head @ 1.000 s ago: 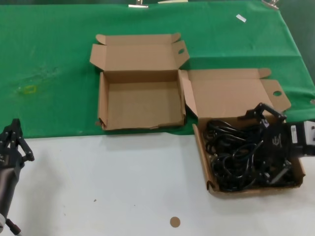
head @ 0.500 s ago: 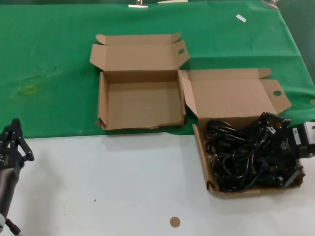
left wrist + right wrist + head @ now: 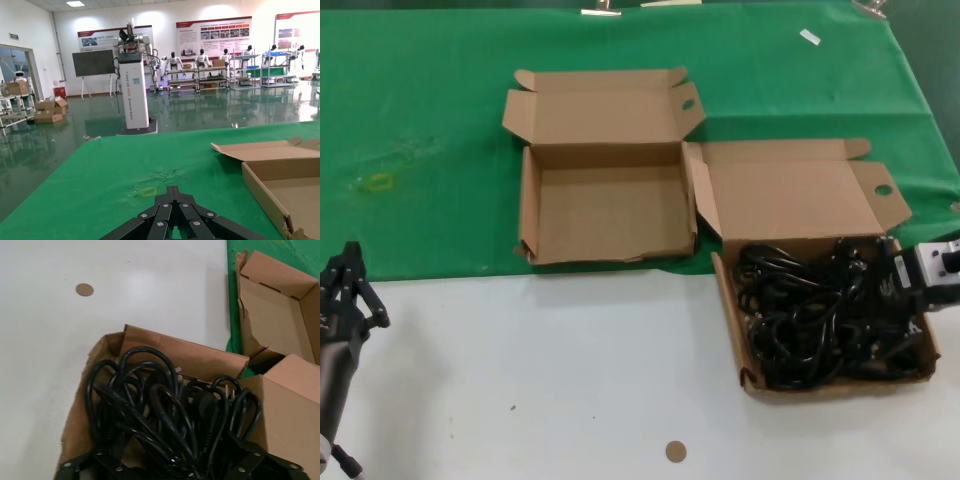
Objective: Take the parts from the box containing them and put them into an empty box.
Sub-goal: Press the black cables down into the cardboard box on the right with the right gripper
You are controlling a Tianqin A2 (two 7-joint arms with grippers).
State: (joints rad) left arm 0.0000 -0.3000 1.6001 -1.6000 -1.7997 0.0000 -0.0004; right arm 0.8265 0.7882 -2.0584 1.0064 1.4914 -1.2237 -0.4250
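Observation:
Black power cables (image 3: 800,310) lie in loose coils in the brown box with tall straight walls (image 3: 729,305) on the right. My right gripper (image 3: 887,305) is down among the cables at that box's right side, jaws spread wide with cable strands between them; its fingertips are hidden. In the right wrist view the cables (image 3: 170,415) fill the box (image 3: 185,357) just ahead of the gripper (image 3: 165,467). The empty box with the low wavy front wall (image 3: 610,210) stands open to the left, but at the upper right in the right wrist view (image 3: 272,305). My left gripper (image 3: 345,285) is parked at the near left, shut and empty (image 3: 173,192).
The empty box stands on a green cloth (image 3: 430,130); the cable box sits half on the white table (image 3: 550,370). A small brown disc (image 3: 675,451) lies on the white surface near the front. Both lids stand open towards the back.
My right gripper has moved rightwards across the cable box and sunk lower among the cables. The left arm has not moved.

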